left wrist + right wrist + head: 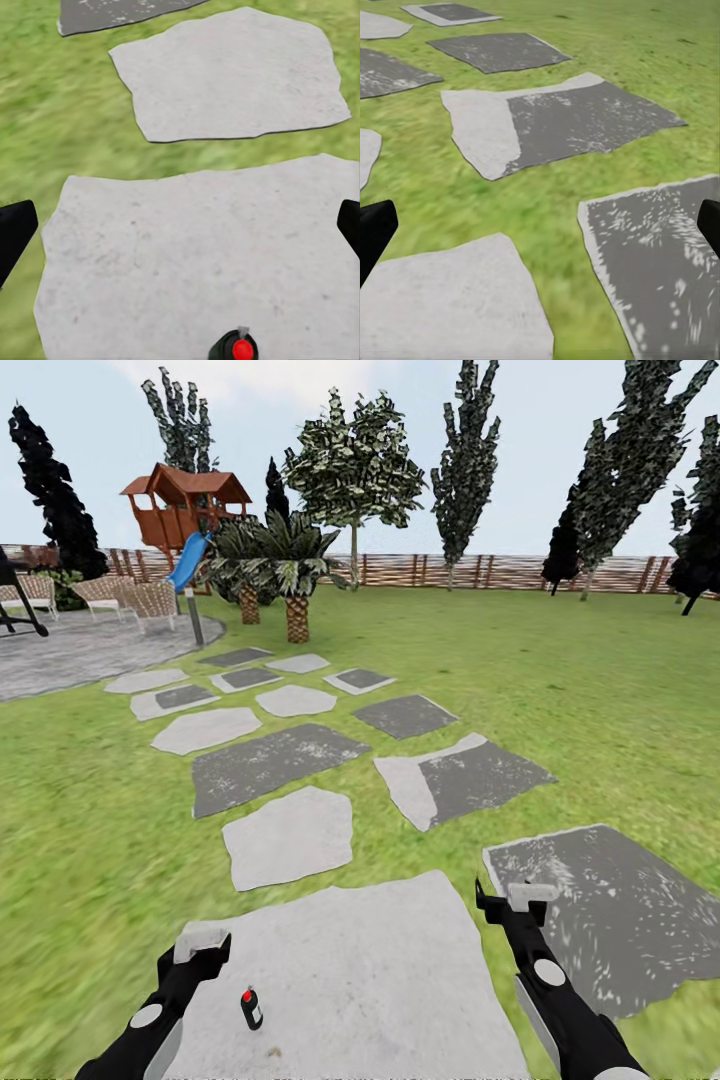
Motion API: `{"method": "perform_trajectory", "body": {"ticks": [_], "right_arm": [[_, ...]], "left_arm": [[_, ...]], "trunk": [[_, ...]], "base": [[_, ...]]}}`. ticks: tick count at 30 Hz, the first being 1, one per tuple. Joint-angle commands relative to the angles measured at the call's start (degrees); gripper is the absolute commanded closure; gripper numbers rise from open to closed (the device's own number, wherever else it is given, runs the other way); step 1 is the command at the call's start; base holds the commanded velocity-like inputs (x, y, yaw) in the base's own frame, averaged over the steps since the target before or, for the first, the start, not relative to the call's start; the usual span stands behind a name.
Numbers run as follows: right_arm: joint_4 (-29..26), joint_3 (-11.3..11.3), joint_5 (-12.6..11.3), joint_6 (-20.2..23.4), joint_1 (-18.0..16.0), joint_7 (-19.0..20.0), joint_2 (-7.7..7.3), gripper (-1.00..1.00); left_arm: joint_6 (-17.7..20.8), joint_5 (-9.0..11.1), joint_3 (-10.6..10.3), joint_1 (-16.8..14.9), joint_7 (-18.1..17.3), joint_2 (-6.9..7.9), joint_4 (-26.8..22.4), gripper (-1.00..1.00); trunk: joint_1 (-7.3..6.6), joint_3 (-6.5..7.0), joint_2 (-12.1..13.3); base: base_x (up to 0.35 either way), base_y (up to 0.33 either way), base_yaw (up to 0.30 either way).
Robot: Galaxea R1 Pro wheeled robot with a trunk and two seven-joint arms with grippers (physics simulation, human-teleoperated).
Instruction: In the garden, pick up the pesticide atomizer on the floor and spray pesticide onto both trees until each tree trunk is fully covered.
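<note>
Atomizer (251, 1008) stands upright on the big pale slab (380, 960), just ahead of me, red cap up. Left gripper (202, 942) is nearer, fingers apart, bottle just inboard and below it. Right gripper (518, 900) also spread, well apart. I'd take it left-handed.

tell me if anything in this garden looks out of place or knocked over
One thing stands out: a small dark atomizer with a red cap stands upright, alone on the pale stone slab, between the left gripper and right gripper. Nothing looks spilled, tipped or damaged.
</note>
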Motion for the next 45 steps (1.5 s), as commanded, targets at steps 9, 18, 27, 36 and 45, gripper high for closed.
{"method": "perform_trajectory", "body": {"ticks": [9, 18, 27, 36, 45], "right_arm": [[0.0, 0.0, 0.0, 0.0, -0.01, -0.01, 0.0, -1.0], [0.0, 0.0, 0.0, 0.0, -0.01, -0.01, 0.0, -1.0], [0.0, 0.0, 0.0, 0.0, -0.01, 0.01, 0.0, -1.0], [0.0, 0.07, -0.01, 0.0, 0.0, 0.01, 0.07, -1.0], [0.06, 0.09, -0.02, 0.0, 0.0, 0.0, 0.09, -1.0]], "left_arm": [[0.0, 0.0, 0.0, 0.0, 0.0, -0.01, 0.0, -1.0], [0.0, 0.0, 0.0, 0.0, 0.0, -0.14, 0.0, -1.0], [0.0, 0.0, 0.0, 0.0, 0.0, -0.1, 0.0, -1.0], [-0.11, 0.0, 0.0, 0.0, 0.0, -0.13, 0.0, -1.0], [-0.3, -0.05, 0.0, 0.0, 0.0, -0.19, 0.0, -1.0]], "trunk": [[1.98, -2.45, -3.63], [3.96, -4.89, -7.24], [5.94, -7.32, -10.85], [6.75, -10.01, -12.13], [6.98, -12.83, -12.25]], "base": [[0.0, 0.0, 0.0], [0.0, 0.0, 0.0], [0.0, 0.0, 0.0], [0.0, 0.0, 0.0], [0.0, 0.0, 0.0]]}}
